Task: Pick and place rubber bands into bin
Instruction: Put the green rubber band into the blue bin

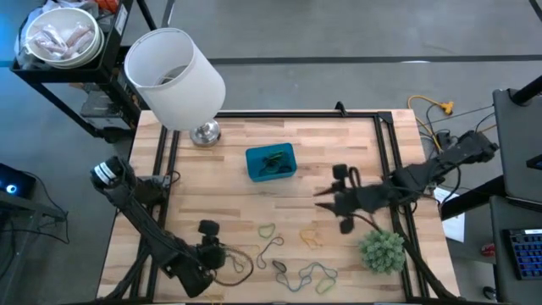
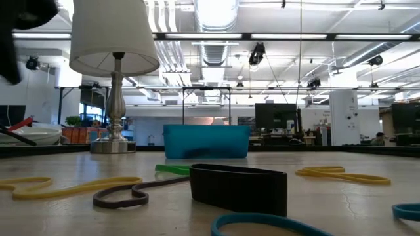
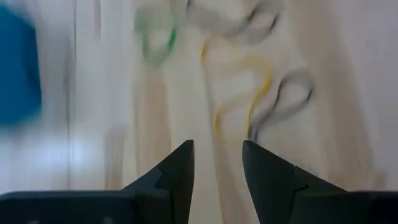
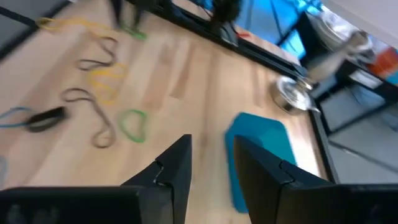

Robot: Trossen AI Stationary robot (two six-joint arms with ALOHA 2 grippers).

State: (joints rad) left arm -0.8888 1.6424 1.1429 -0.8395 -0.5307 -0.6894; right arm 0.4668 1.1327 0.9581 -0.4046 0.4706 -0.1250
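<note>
The job is partly done, by my reckoning. From above, the bin [image 1: 271, 163] sits near the middle of the counter [image 1: 237, 212], and a few dark and green loops already lie inside it. Most of the rubber bands [image 1: 292, 254] are still loose on the wood on the near side of the bin: a green one, a yellow one, tan and dark ones, and a bluish one close to the front edge. So plenty of trips remain.

My right end effector [image 1: 332, 193] hangs over the counter just to the right of the bin, between it and the plant ball [image 1: 383, 251]. Its fingers stand a little apart with nothing between them, which my right wrist view shows plainly, so I judge it empty and free for the next pick. My left end effector [image 1: 207, 247] hovers low at the front left of the counter, just beside the loose loops, fingers spread and also empty.

The high view alone shows what lies inside the bin; the low view only meets its blue wall [image 2: 207, 141], contents hidden. That low view does give what the top one cannot: a wide black band [image 2: 239, 188] standing on edge. My left wrist view shows yellow, green and grey loops right ahead of my fingers [image 3: 177, 171]
</note>
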